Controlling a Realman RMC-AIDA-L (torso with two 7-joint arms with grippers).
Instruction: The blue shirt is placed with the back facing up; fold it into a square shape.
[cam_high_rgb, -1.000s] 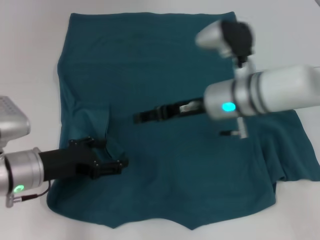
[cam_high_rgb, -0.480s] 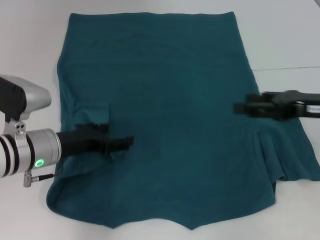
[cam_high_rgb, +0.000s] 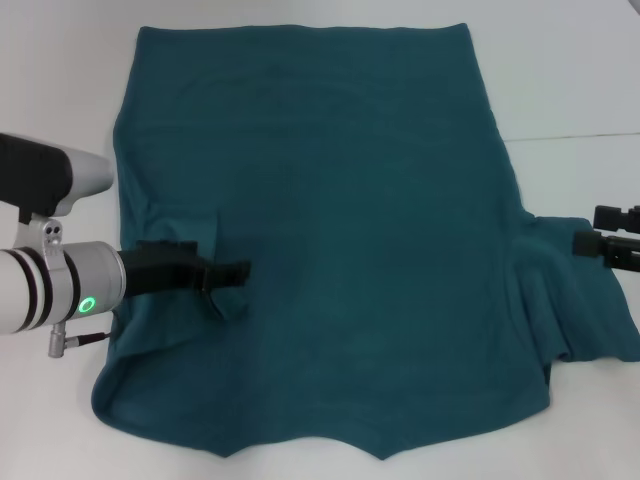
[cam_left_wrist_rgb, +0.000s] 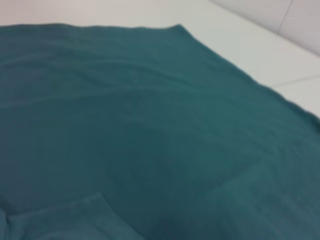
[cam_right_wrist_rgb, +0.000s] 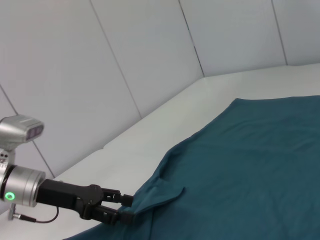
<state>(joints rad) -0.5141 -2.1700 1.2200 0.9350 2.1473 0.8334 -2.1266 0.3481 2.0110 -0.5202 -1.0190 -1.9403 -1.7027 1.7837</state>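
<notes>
- A white worktop carries the scene; pale panelled walls rise behind it in the right wrist view.
- The blue shirt lies spread flat over most of the worktop, its straight hem at the far edge and its curved neckline edge at the near edge in the head view.
- The shirt's left sleeve is folded inward onto the body of the cloth, making a small raised flap; the right sleeve still lies outward, rumpled, at the shirt's right side.
- The left end effector reaches in from the left side over the folded sleeve. Its black fingers are open at the edge of that flap, not pinching the cloth; the right wrist view shows the same open fingers from across the worktop, with the cloth lifted slightly near them.
- The right end effector sits at the right edge of the head view, just beside the outward sleeve. Only part of it shows, but its fingers are open.
- The left wrist view shows only the shirt's broad teal surface and a strip of worktop beyond it.
</notes>
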